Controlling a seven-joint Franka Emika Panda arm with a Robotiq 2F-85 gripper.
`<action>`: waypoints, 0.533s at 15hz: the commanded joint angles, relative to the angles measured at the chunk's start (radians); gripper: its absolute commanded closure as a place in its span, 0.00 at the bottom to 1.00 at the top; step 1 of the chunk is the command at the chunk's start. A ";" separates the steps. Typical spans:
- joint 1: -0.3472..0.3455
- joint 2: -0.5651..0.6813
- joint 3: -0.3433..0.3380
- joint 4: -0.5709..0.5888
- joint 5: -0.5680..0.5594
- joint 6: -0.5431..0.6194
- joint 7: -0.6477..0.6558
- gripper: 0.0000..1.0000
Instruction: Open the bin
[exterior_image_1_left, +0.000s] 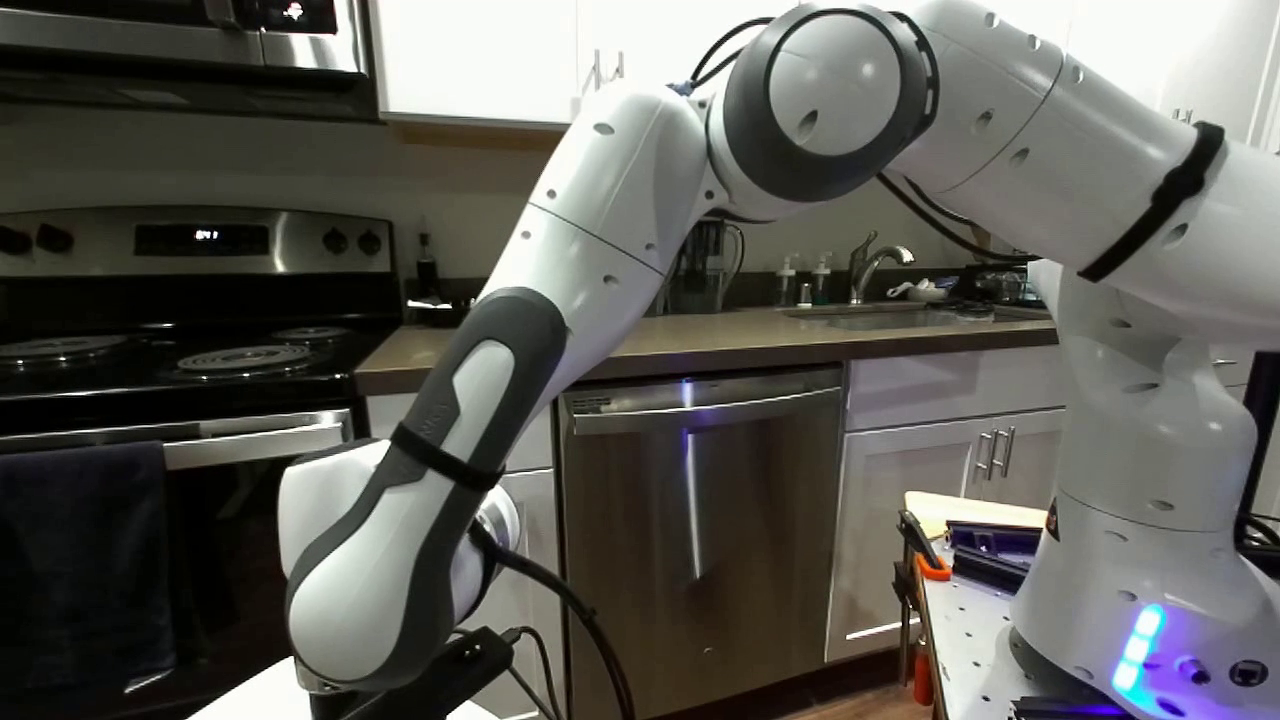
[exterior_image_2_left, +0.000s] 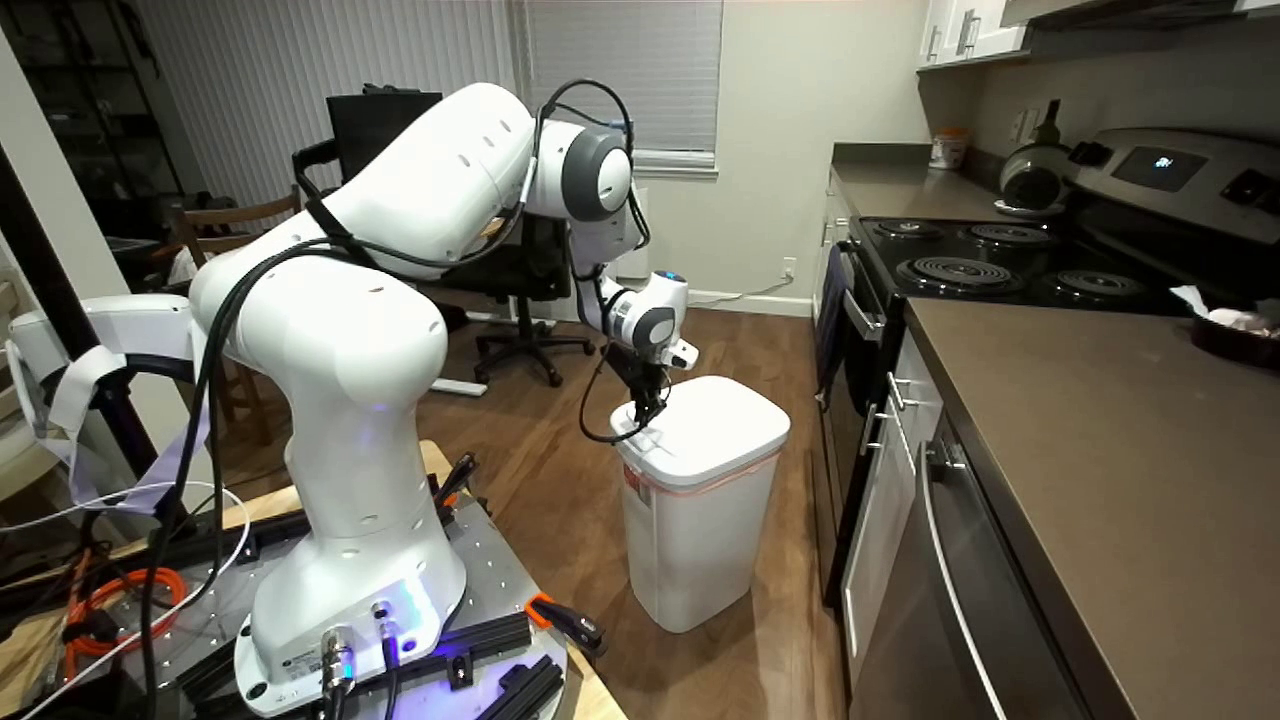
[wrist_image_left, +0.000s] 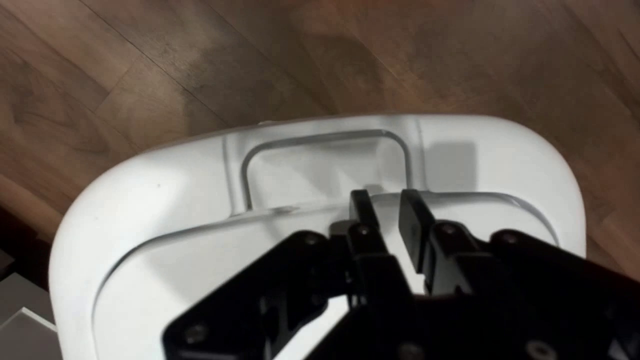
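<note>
1. End effector (wrist_image_left: 386, 196) is set pretty narrow, holding nothing.
2. Lid tab (wrist_image_left: 324, 172) lies just ahead of it, so probably aim there.
3. Trash bin (exterior_image_2_left: 700, 520): on the floor (exterior_image_2_left: 560, 500), past the edge of the table (exterior_image_2_left: 490, 560).

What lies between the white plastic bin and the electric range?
A strip of wood-plank floor lies between the white plastic bin and the electric range; an exterior view shows it.

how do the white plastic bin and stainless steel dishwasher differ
The white plastic bin stands free on the wooden floor; the stainless steel dishwasher sits built in under the brown counter. The bin has a white lid on top; the dishwasher has a silver bar handle across its front. Both are shut.
</note>
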 joint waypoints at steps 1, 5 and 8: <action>0.018 0.006 -0.009 -0.009 0.009 0.025 0.045 0.98; 0.024 0.021 -0.009 -0.016 0.013 0.043 0.063 0.97; 0.032 0.034 -0.012 -0.019 0.015 0.047 0.083 0.96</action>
